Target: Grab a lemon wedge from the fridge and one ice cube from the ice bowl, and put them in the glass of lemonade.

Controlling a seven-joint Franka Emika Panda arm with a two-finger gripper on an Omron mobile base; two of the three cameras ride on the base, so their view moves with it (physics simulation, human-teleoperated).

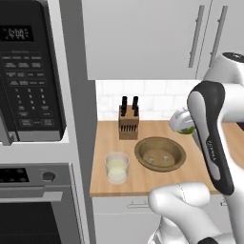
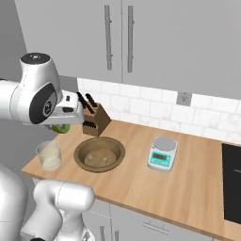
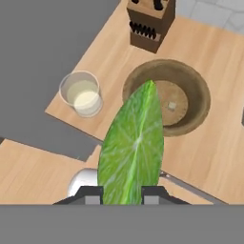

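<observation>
My gripper is shut on the lemon wedge, a green-yellow piece that stands up between the fingertips. The hand hangs high over the counter, above and in front of the ice bowl. In the base views the lemon wedge peeks out under the hand as a green bit. The brown ice bowl holds small ice cubes. The glass of lemonade stands left of the bowl near the counter's front edge. The fridge is out of view.
A wooden knife block stands behind the bowl against the tiled wall. A small kitchen scale sits right of the bowl. A microwave and an oven fill the left wall; a dark cooktop lies far right.
</observation>
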